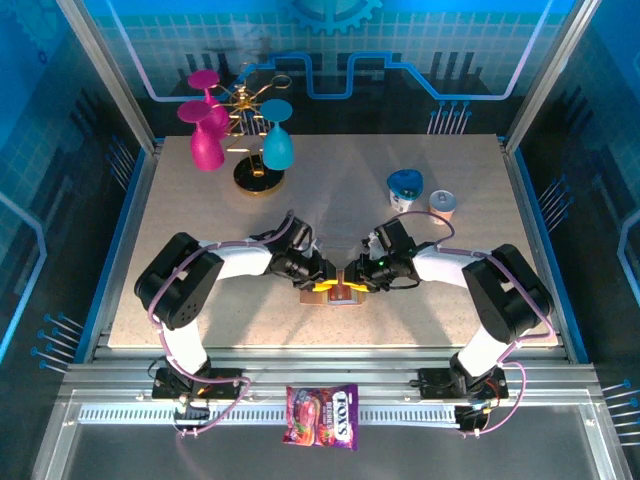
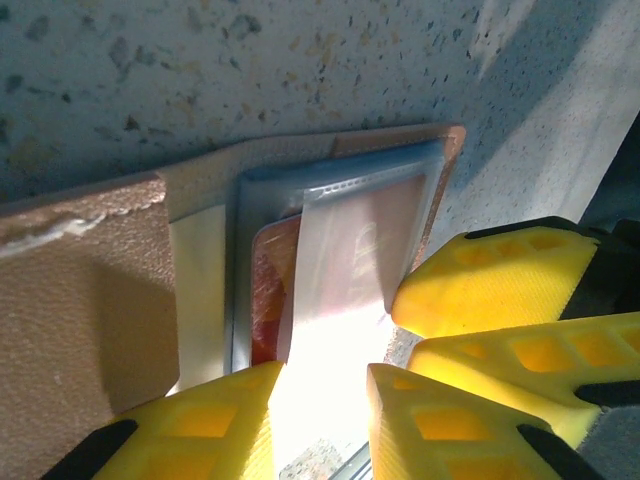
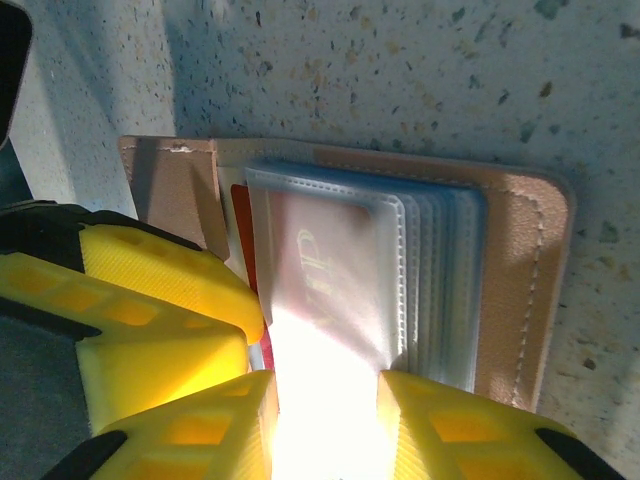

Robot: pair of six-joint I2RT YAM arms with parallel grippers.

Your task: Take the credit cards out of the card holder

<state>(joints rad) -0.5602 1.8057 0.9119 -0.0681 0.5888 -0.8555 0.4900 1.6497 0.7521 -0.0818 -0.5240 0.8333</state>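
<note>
Left gripper (image 2: 325,388) jaws slightly apart, straddling clear sleeve (image 2: 350,255); right gripper (image 3: 328,390) likewise from opposite side; glare hid contact; card holder (image 1: 340,294) lay open, flat on table (image 1: 200,230), near-centre; red credit card (image 2: 270,290) edge peeked from pocket; bare surface all round.

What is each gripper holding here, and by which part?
Cannot be told: the left gripper and right gripper straddle the clear sleeve of the card holder; glare hides any pinch.

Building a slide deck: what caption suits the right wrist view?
Right pincer at the open card holder, a red credit card edge beside its clear sleeves.
</note>
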